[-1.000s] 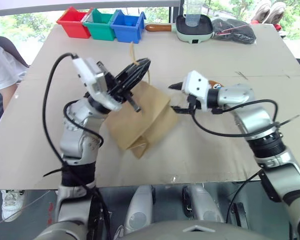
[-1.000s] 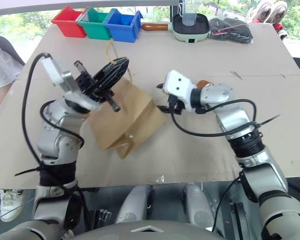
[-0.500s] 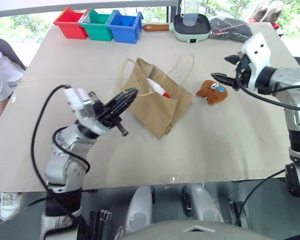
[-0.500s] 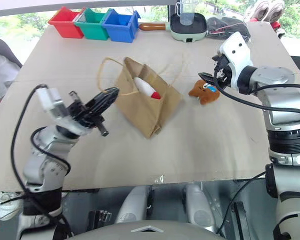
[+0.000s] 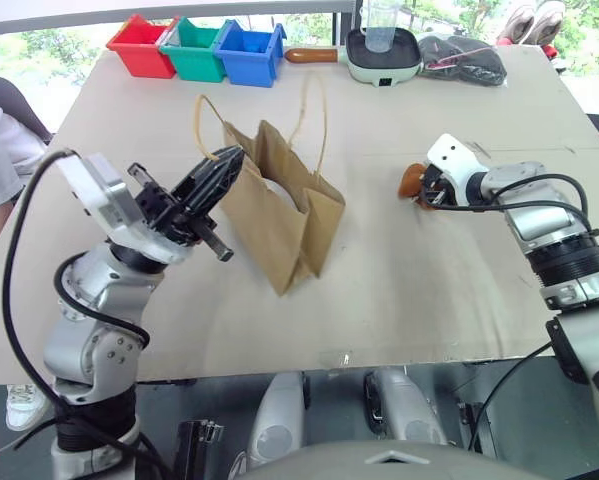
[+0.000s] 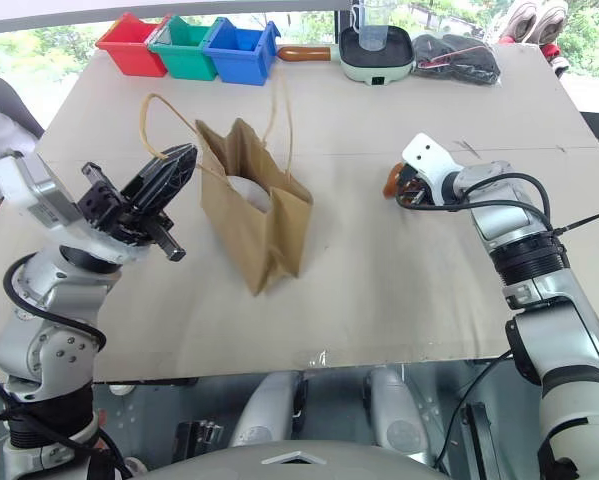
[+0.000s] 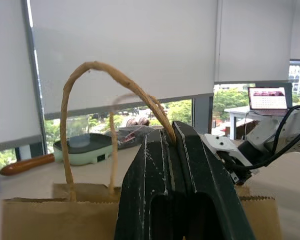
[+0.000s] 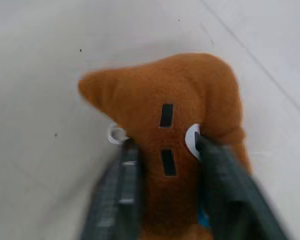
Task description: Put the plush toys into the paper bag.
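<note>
Bright daylight comes from the windows [image 7: 129, 55]; the right wrist view is blurred near its lens.

The robot's arms are made of shiny silver-grey metal with round joints and black rings between the parts. Thick black cables loop out from each arm. Each wrist has a white box on it. The left gripper [image 5: 219, 172] has two long black fingers with pale scratches. The right gripper [image 8: 165, 150] has dark ridged fingers.
</note>
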You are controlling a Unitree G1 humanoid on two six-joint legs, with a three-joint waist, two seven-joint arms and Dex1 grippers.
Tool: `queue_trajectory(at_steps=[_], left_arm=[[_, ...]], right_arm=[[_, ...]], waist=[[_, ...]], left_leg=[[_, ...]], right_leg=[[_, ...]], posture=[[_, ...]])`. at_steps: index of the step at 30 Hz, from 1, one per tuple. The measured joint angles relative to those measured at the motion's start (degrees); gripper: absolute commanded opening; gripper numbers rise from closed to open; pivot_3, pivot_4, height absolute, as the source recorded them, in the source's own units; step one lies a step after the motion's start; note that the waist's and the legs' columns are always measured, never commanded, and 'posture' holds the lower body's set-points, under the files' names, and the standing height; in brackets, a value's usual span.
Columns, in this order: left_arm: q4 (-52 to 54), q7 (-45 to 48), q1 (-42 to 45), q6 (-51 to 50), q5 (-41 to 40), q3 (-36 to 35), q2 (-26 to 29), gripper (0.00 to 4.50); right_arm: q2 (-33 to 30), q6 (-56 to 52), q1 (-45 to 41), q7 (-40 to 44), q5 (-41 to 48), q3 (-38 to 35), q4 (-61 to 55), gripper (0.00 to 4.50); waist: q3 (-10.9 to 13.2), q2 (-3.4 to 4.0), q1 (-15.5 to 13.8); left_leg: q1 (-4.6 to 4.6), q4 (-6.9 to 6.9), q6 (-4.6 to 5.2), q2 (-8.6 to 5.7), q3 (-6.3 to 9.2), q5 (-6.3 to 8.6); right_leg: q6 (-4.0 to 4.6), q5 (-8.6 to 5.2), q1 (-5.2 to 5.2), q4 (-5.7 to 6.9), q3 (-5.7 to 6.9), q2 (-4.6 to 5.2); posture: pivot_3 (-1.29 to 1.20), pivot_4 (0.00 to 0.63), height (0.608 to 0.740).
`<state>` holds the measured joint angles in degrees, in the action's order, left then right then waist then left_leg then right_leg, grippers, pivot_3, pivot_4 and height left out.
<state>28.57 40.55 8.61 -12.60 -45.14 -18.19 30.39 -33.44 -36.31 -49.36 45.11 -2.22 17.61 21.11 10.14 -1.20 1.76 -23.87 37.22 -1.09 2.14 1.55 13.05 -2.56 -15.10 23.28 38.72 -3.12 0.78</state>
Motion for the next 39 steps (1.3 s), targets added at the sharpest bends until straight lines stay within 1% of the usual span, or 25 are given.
queue_trajectory(at_steps=[1, 3, 5, 7, 9, 12, 14, 15, 18, 20, 21, 23, 24, 27, 29, 32, 35, 36, 37, 38, 39], left_arm=[[-0.5, 0.6, 0.47, -0.09, -0.07, 0.05, 0.35, 0.0], [-2.17, 2.06, 1.58, -0.51, -0.11, 0.28, 1.11, 0.0], [-3.16, 3.26, 1.69, -1.01, -0.15, 0.58, 1.21, 0.0], [-3.4, 4.03, 1.72, -1.39, -0.18, 1.34, 1.14, 0.0], [-3.76, 4.5, 2.13, -1.57, -0.13, 1.98, 0.96, 0.0], [-5.33, 5.09, 3.36, -1.61, -0.03, 3.02, 0.59, 0.0], [-5.99, 5.64, 4.14, -1.61, 0.0, 3.21, 0.44, 0.0], [-6.56, 5.92, 4.77, -1.6, 0.02, 3.29, 0.33, 0.0], [-7.38, 6.0, 5.57, -1.58, 0.13, 3.39, -0.29, 0.0], [-7.76, 5.96, 5.92, -1.55, 0.23, 3.41, -0.49, 0.0], [-8.08, 5.71, 6.56, -1.46, 0.58, 3.47, -0.97, 0.0], [-8.22, 4.62, 7.14, -0.91, 1.21, 3.55, -2.29, 0.0], [-8.5, 3.95, 7.11, -0.64, 1.52, 3.57, -3.17, 0.0], [-9.11, 1.28, 6.09, 0.85, 3.35, 3.76, -6.68, 0.0], [-9.06, -1.06, 4.85, 1.35, 3.41, 4.14, -9.57, 0.0], [-8.35, -3.67, 4.14, 1.44, 3.26, 4.11, -11.71, 0.0], [-6.11, -5.6, 1.99, 1.59, 3.33, 5.45, -13.73, 0.0], [-6.11, -5.93, 1.81, 1.58, 3.38, 5.55, -13.8, 0.0], [-6.08, -5.96, 1.81, 1.59, 3.38, 5.54, -13.79, 0.0], [-6.08, -5.98, 1.81, 1.6, 3.4, 5.54, -13.76, 0.0], [-6.08, -5.97, 1.81, 1.6, 3.41, 5.54, -13.76, 0.0]], right_arm=[[-0.02, -0.33, 0.51, 0.12, 0.49, -0.96, -0.95, 0.03], [0.02, -2.03, 3.02, 0.16, 3.42, -5.32, -5.29, 0.03], [1.33, -5.28, 4.36, -0.72, 8.65, -12.27, -11.03, 0.03], [3.11, -8.46, 3.62, -2.39, 13.23, -18.37, -16.82, 0.03], [5.4, -12.36, 0.51, -5.24, 17.45, -23.58, -21.43, 0.03], [12.13, -17.3, -5.44, -10.74, 24.04, -30.81, -25.05, 0.03], [17.01, -19.87, -8.32, -13.98, 28.19, -33.36, -26.76, 0.03], [19.37, -20.85, -8.51, -15.17, 29.92, -33.15, -28.01, 0.03], [22.57, -21.43, -4.91, -15.71, 31.5, -28.24, -29.11, 0.03], [24.35, -21.37, -2.93, -15.72, 31.87, -27.0, -29.07, 0.03], [26.62, -20.93, 0.53, -14.7, 32.48, -23.91, -29.1, 0.03], [28.12, -20.22, 6.43, -10.67, 33.26, -16.33, -28.66, 0.03], [28.22, -19.25, 7.68, -9.03, 33.14, -13.71, -27.82, 0.03], [28.25, -14.02, 8.31, -5.26, 31.22, -8.5, -23.06, 0.03], [28.3, -11.0, 8.23, -3.48, 29.9, -6.54, -19.83, 0.03], [28.25, -7.73, 7.13, -1.38, 28.2, -4.59, -16.41, 0.03], [26.54, 1.24, 4.25, 5.1, 21.88, 2.84, -10.49, 0.03], [26.45, 5.52, 3.84, 7.37, 19.46, 5.38, -8.37, 0.33], [26.42, 6.77, 3.84, 7.98, 18.72, 6.07, -7.74, 0.64], [25.85, 9.75, 3.59, 10.04, 17.38, 7.31, -6.33, 0.84], [25.6, 11.69, 3.41, 11.71, 16.51, 8.2, -5.52, 1.29]], waist=[[0.0, 0.0, -0.04], [0.01, 0.01, -0.23], [0.04, 0.04, -0.13], [0.04, 0.05, 0.24], [0.04, 0.05, 0.5], [0.04, 0.05, 0.64], [0.04, 0.05, 0.62], [0.03, 0.05, 0.59], [0.02, 0.03, 0.2], [0.01, 0.02, 0.17], [0.01, 0.02, 0.23], [0.02, 0.04, 0.44], [0.02, 0.04, 0.5], [0.01, 0.03, 0.56], [0.01, 0.02, 0.48], [0.0, 0.01, 0.53], [0.0, 0.01, 0.73], [0.0, 0.01, 0.72], [0.01, 0.01, 0.69], [0.01, 0.01, 0.65], [0.01, 0.01, 0.63]], left_leg=[[0.0, 0.0, 0.0, 0.0, 0.01, 0.0], [-0.02, 0.0, 0.0, 0.0, 0.03, 0.0], [-0.04, -0.01, 0.0, 0.0, 0.01, 0.0], [-0.05, -0.03, 0.0, 0.03, 0.02, 0.0], [-0.01, -0.05, 0.0, 0.06, 0.04, 0.0], [0.02, -0.06, 0.0, 0.09, 0.08, 0.0], [0.02, -0.08, 0.0, 0.09, 0.09, 0.0], [0.01, -0.08, 0.0, 0.09, 0.09, 0.0], [-0.05, -0.07, 0.0, 0.04, 0.07, 0.0], [-0.07, -0.06, 0.0, 0.02, 0.05, 0.0], [-0.07, -0.05, 0.0, 0.02, 0.05, 0.0], [-0.07, -0.06, 0.0, 0.02, 0.06, 0.0], [-0.07, -0.06, 0.0, 0.02, 0.05, 0.0], [-0.02, -0.03, 0.0, 0.02, 0.05, 0.0], [-0.02, -0.02, 0.0, 0.02, 0.09, 0.0], [-0.02, -0.02, 0.0, 0.03, 0.09, 0.0], [0.03, -0.05, 0.0, 0.05, 0.07, 0.0], [0.03, -0.05, 0.0, 0.07, 0.1, 0.0], [0.03, -0.06, 0.0, 0.08, 0.12, 0.0], [0.03, -0.05, 0.0, 0.08, 0.12, 0.0], [0.02, -0.05, 0.0, 0.08, 0.11, 0.0]], right_leg=[[0.0, 0.0, 0.0, 0.0, 0.0, 0.0], [0.0, 0.0, 0.0, 0.01, 0.02, -0.01], [0.0, 0.0, 0.02, 0.01, -0.01, -0.01], [0.0, 0.0, 0.04, 0.02, -0.01, -0.04], [0.0, 0.0, 0.05, 0.06, -0.01, -0.09], [0.01, 0.0, 0.05, 0.13, 0.0, -0.14], [0.01, -0.01, 0.06, 0.12, 0.0, -0.15], [0.02, -0.01, 0.05, 0.11, 0.01, -0.14], [0.01, 0.0, 0.05, 0.04, 0.03, -0.06], [0.01, 0.0, 0.05, 0.03, 0.02, -0.03], [0.0, 0.0, 0.05, 0.03, 0.02, -0.04], [0.01, 0.0, 0.06, 0.05, 0.02, -0.05], [0.0, 0.0, 0.07, 0.06, 0.01, -0.05], [0.0, 0.0, 0.06, 0.09, 0.01, -0.05], [0.0, 0.0, 0.05, 0.11, 0.04, -0.06], [0.0, 0.0, 0.05, 0.11, 0.02, -0.07], [0.0, 0.0, 0.05, 0.11, 0.0, -0.1], [0.01, 0.0, 0.06, 0.11, 0.02, -0.13], [0.01, 0.0, 0.06, 0.11, 0.04, -0.15], [0.01, 0.0, 0.06, 0.11, 0.04, -0.15], [0.01, 0.0, 0.06, 0.1, 0.03, -0.14]], posture=[[0.0, 0.15, 0.74], [0.0, 0.15, 0.74], [0.0, 0.15, 0.74], [0.0, 0.15, 0.74], [0.0, 0.15, 0.74], [0.0, 0.15, 0.74], [0.0, 0.15, 0.74], [0.0, 0.15, 0.74], [0.0, 0.15, 0.74], [0.0, 0.15, 0.74], [0.0, 0.15, 0.74], [0.0, 0.15, 0.74], [0.0, 0.15, 0.74], [0.0, 0.15, 0.74], [0.0, 0.15, 0.74], [0.0, 0.15, 0.74], [0.0, 0.15, 0.74], [0.0, 0.15, 0.74], [0.0, 0.15, 0.74], [0.0, 0.15, 0.74], [0.0, 0.15, 0.74]])
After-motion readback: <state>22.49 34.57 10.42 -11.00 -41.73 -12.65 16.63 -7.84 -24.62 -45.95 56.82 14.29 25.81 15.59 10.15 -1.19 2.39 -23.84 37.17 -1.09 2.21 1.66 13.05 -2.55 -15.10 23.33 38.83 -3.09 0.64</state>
